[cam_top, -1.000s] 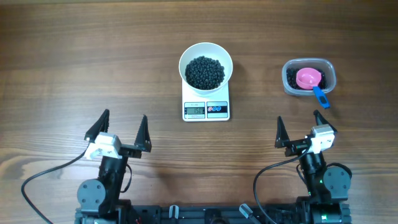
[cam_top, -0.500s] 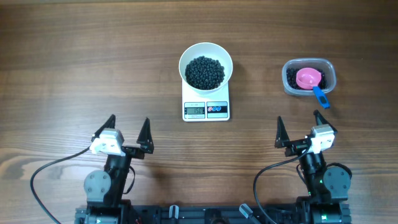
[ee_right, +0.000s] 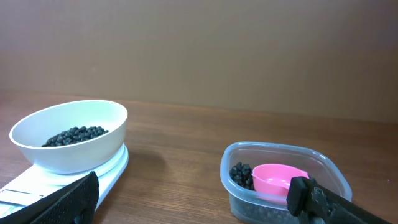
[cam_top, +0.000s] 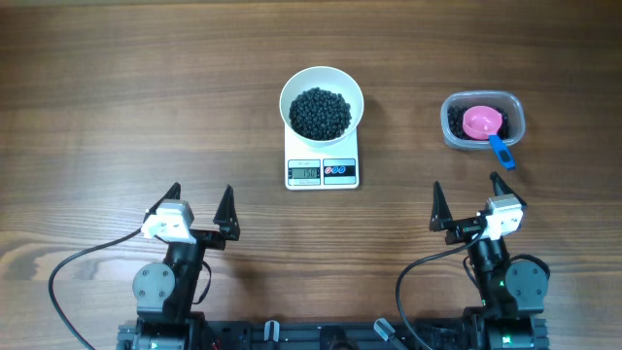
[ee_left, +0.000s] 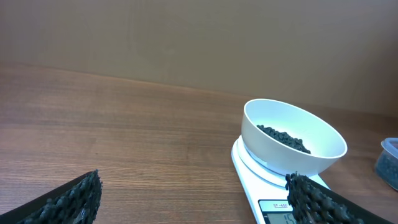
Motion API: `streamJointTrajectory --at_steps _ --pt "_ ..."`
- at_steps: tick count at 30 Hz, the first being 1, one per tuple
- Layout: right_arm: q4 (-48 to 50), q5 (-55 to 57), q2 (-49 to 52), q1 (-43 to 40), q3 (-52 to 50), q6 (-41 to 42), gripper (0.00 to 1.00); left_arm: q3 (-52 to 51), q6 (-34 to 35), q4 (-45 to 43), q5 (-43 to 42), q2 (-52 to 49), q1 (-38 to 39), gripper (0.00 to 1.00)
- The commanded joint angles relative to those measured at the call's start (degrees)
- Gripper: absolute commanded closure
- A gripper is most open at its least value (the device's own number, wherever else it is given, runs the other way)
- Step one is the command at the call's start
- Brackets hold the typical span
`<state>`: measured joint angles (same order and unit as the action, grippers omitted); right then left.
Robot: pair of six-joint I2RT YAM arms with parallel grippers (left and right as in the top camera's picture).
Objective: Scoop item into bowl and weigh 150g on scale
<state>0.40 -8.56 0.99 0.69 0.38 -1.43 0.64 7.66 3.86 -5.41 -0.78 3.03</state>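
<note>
A white bowl [cam_top: 322, 84] holding a heap of tiny black beads, the item [cam_top: 321, 112], stands on the white scale [cam_top: 322, 172], whose display is lit. The same bowl [ee_left: 323, 155] and scale [ee_left: 249, 168] show at the right of the left wrist view, and the bowl [ee_right: 68, 155] at the left of the right wrist view. My left gripper [cam_top: 198, 201] rests open near the front left, nothing between its fingers. My right gripper [cam_top: 468, 199] is open at the front right, below the tub, holding nothing.
A clear plastic tub [cam_top: 483, 120] at the right holds more black beads and a pink scoop [cam_top: 481, 122] with a blue handle [cam_top: 501, 151] sticking out over its rim. In the right wrist view the tub [ee_right: 280, 180] sits right of centre.
The left arm has come down and its gripper turned slightly. The right arm, bowl, scale and tub have not moved.
</note>
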Motion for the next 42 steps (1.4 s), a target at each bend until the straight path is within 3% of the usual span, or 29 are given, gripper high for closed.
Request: streamJointTrajectory --at_steps 1,14,20,42 --pt "0.2 -0.3 -0.8 0.3 -0.1 -0.5 0.00 -0.3 0.3 0.3 0.2 0.6 -0.4 0.00" --pt "0.2 -0.3 -0.8 0.3 -0.1 -0.5 0.00 -0.3 -1.7 0.6 3.9 0.6 -0.3 0.00" --pt "0.2 -0.3 -0.8 0.3 -0.1 -0.5 0.00 -0.3 -7.5 0.6 4.0 0.6 -0.3 0.00" --pt "0.2 -0.3 -0.8 0.3 -0.1 -0.5 0.00 -0.3 -7.3 0.5 3.6 0.6 -0.3 0.00"
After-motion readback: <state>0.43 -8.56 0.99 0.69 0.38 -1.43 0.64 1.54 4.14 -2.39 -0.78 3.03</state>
